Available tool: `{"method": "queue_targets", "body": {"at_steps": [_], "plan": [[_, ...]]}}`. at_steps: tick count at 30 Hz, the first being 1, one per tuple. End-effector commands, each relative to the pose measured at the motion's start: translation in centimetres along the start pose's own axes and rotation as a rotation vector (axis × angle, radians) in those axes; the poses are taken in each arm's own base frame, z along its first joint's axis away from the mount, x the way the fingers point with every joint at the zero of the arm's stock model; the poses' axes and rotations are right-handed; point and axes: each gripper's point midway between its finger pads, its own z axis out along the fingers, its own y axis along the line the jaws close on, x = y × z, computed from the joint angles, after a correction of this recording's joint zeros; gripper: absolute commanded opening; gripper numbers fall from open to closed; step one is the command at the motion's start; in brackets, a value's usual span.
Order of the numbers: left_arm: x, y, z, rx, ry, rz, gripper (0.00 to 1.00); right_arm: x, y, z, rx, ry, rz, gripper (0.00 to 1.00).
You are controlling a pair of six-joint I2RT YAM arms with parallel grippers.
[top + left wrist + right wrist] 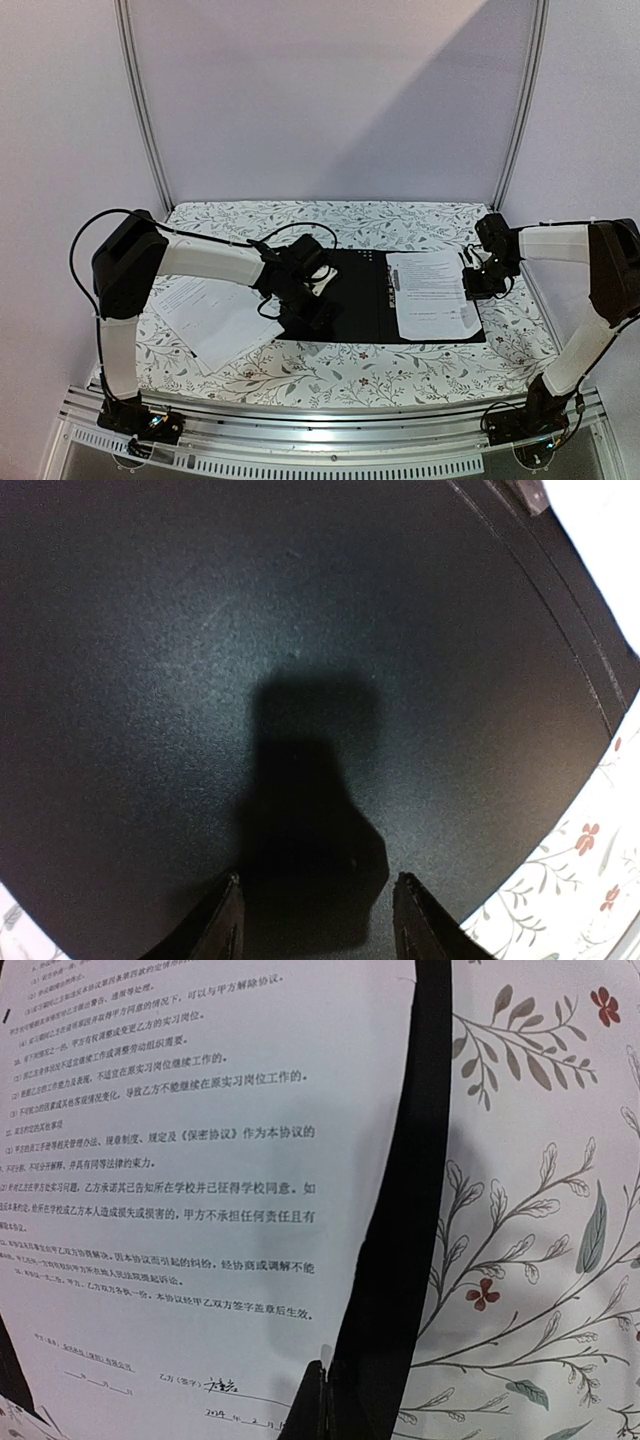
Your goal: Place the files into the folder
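The folder (pixel 350 300) lies open on the table with its black inside up. A white printed file (pixel 432 295) rests on its right half. More files (pixel 215 320) lie loose on the cloth at the left. My left gripper (pixel 312 318) hovers over the folder's left half (pixel 300 630). In its wrist view it (pixel 318 900) is open with nothing between the fingers. My right gripper (pixel 478 285) is at the right edge of the file (pixel 170 1210), beside the folder's black border (pixel 400 1210). It (pixel 326 1368) is shut, with a small bit of paper edge between the tips.
A white cloth with a leaf and flower print (pixel 350 225) covers the table. Metal uprights (pixel 145 110) and pale walls close in the back and sides. The cloth runs on to the right of the folder (pixel 540 1210).
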Motion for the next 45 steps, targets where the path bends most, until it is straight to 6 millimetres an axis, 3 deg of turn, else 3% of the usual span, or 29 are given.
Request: {"method": "queue_targets", "body": {"at_steps": [1, 14, 37, 45], "plan": [[6.8, 2.7, 2.7, -0.07, 0.226, -0.03, 0.52, -0.4, -0.2, -0.6, 0.019, -0.009, 0.022, 0.0], [7.0, 2.4, 2.8, -0.065, 0.233, -0.023, 0.51, 0.3, -1.5, -0.6, 0.084, -0.003, 0.058, 0.0], [6.6, 2.1, 2.3, -0.065, 0.22, -0.009, 0.51, 0.4, -0.9, -0.5, 0.051, 0.02, 0.089, 0.0], [6.7, 2.2, 2.3, -0.07, 0.223, -0.006, 0.51, 0.7, -1.1, -1.5, 0.06, 0.021, 0.074, 0.39]]}}
